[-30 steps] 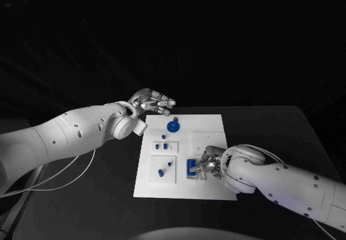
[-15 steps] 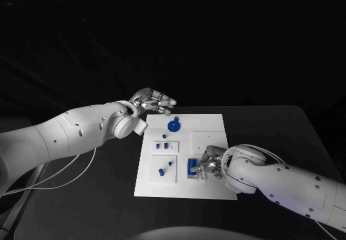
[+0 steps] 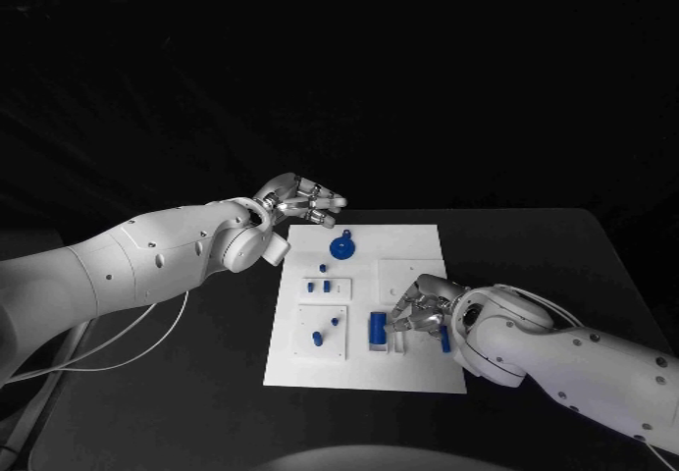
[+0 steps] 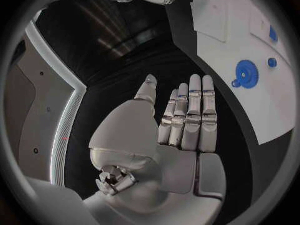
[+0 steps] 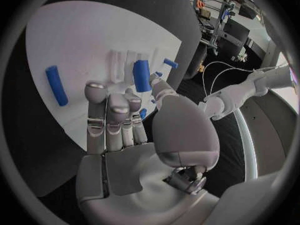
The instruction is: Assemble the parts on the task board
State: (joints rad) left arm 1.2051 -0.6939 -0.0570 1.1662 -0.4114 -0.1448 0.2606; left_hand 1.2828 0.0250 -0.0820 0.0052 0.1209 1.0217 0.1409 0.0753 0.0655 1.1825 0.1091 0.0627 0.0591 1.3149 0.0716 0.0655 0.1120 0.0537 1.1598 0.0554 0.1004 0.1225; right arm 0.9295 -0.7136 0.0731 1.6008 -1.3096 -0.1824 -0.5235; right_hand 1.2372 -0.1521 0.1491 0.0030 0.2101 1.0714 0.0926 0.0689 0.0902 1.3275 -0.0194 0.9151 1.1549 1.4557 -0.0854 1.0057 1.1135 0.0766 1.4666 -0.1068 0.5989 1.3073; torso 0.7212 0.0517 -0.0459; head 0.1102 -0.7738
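The white task board [image 3: 410,368] lies in the middle of the table. A blue gear [image 3: 341,245] sits at its far end, also seen as the blue gear [image 4: 247,74]. Small blue pegs [image 3: 319,287] stand in the left-hand plates. A blue block [image 3: 377,331] stands in a white rail near the front, shown as the blue block [image 5: 142,75]. A blue bar [image 3: 443,339] lies flat on the board, the same blue bar [image 5: 56,85]. My right hand [image 3: 425,306] hovers between block and bar, fingers curled, holding nothing [image 5: 119,120]. My left hand [image 3: 300,201] is raised off the board's far left corner, open and flat [image 4: 181,120].
The black table [image 3: 538,255] reaches well to the right of the board and to its left. A white cable [image 3: 141,343] hangs under my left arm on the left side. The table's far edge runs just behind the board.
My right hand has drawn back from the blue block, up and to the right. The blue bar beside it now shows on the board. The left hand has stayed put.
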